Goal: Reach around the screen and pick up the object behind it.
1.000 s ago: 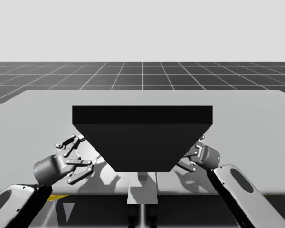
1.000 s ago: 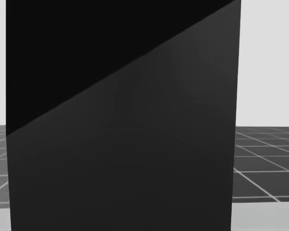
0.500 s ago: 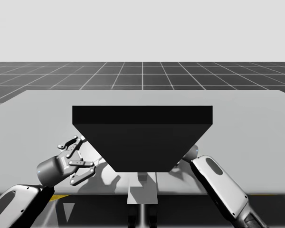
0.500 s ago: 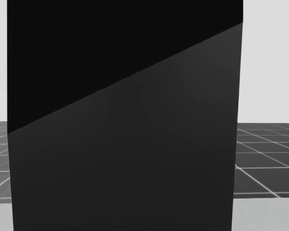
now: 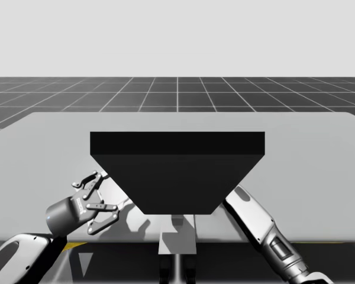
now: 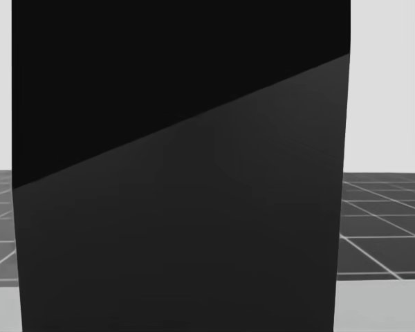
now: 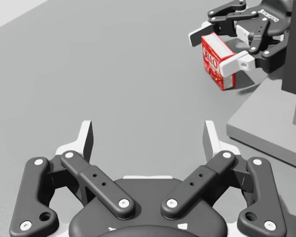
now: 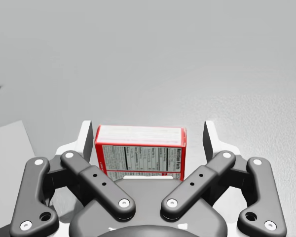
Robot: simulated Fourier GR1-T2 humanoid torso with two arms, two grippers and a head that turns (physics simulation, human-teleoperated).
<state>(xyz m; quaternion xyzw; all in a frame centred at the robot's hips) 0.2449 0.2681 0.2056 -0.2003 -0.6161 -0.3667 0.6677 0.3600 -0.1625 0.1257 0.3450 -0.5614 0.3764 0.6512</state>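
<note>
A tall black screen stands mid-table. Behind it lies a small red box with white label panels. My right arm passes in behind the screen's right side. My right gripper is open around the box: one finger sits close against the box's side, and a gap shows at the other. My left gripper is open and empty over the bare table, left of the screen, facing the box from a distance.
The grey table stretches wide on both sides of the screen. A flat grey base slab lies under the screen, beside the box. A dark gridded floor lies beyond the table's far edge.
My right arm has swung in behind the screen, so the high view hides its gripper now. My left gripper has drifted slightly back. My head has turned a little.
</note>
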